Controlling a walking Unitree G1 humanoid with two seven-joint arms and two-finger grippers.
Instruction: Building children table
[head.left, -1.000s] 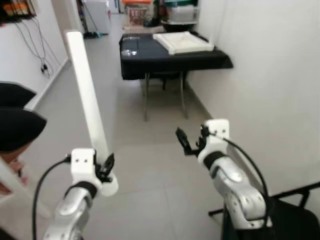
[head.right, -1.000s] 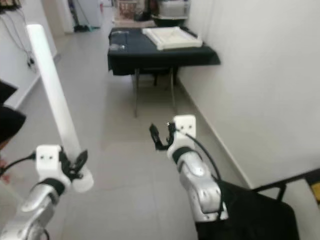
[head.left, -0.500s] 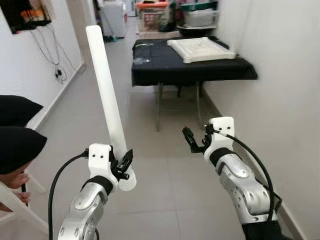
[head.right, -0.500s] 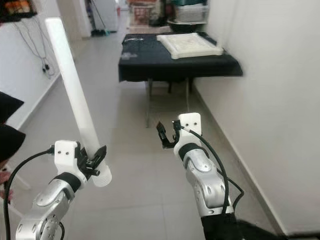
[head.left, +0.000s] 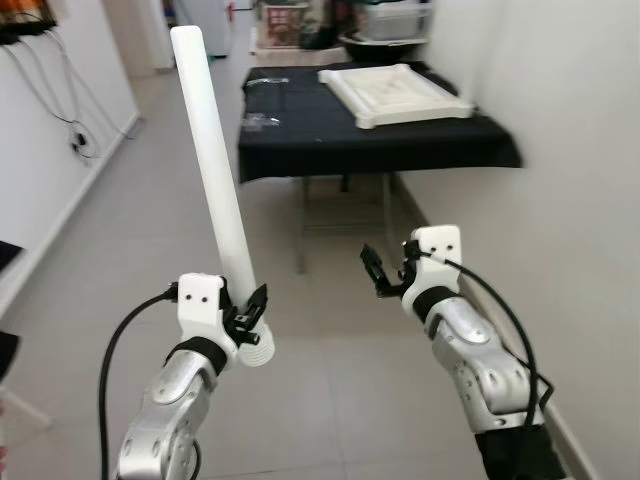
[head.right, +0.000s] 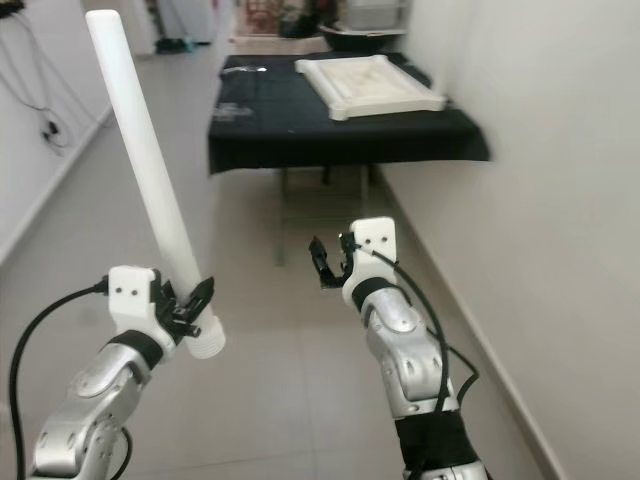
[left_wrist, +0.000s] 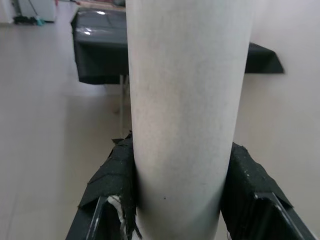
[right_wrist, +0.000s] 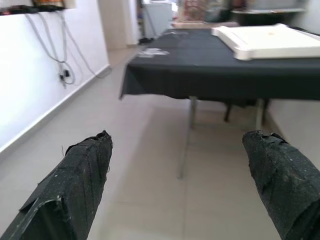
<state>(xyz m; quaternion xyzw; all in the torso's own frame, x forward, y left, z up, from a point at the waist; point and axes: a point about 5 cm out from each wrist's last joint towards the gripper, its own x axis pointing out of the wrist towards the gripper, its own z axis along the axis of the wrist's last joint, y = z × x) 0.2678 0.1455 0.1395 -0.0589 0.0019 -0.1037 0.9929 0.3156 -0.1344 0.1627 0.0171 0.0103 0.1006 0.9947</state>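
Note:
A long white round table leg (head.left: 213, 179) stands nearly upright in my left gripper (head.left: 246, 318), which is shut on its lower end; the black fingers (left_wrist: 115, 175) clamp it from both sides. The leg's ribbed bottom end (head.left: 258, 351) pokes out below the grip. My right gripper (head.left: 377, 274) is held up beside it, open and empty, with its fingertips (right_wrist: 82, 170) wide apart. Ahead stands a table draped in black cloth (head.left: 375, 140), and on it lies a white children's tabletop (head.left: 395, 94), underside up with a raised rim.
A white wall (head.left: 570, 170) runs close along my right. Grey tiled floor (head.left: 120, 240) stretches ahead to the black table. Cables (head.left: 60, 110) hang on the left wall. Boxes and bins (head.left: 300, 20) stand behind the table. Small clear items (head.left: 258, 119) lie on the cloth's left part.
The camera has moved closer to the black table and swung, so the dark shapes at the left edge have slid mostly out of sight. Both grippers keep their hold and pose.

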